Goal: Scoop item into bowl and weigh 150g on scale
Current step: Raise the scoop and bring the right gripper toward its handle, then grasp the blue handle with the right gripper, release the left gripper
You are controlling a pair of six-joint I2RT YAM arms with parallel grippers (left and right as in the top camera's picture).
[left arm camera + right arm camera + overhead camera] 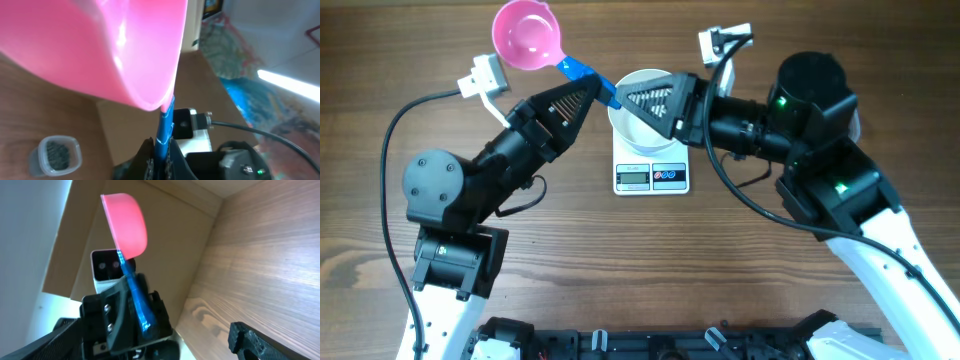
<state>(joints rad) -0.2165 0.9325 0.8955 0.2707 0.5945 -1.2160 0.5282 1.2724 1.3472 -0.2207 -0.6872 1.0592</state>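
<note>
One white bowl (632,135) sits on the one scale (652,176). At the scale's far-left side, the left gripper (597,93) pinches the blue handle of one pink scoop (525,35), its cup further left. The right gripper (645,100) hangs spread over the bowl. The beans (58,153) lie in one clear tub (75,146); its place relative to the scale cannot be told.

The bowl (632,135) sits on the scale (652,178) (display nearest the robot); scoop (528,35) behind-left.
</note>
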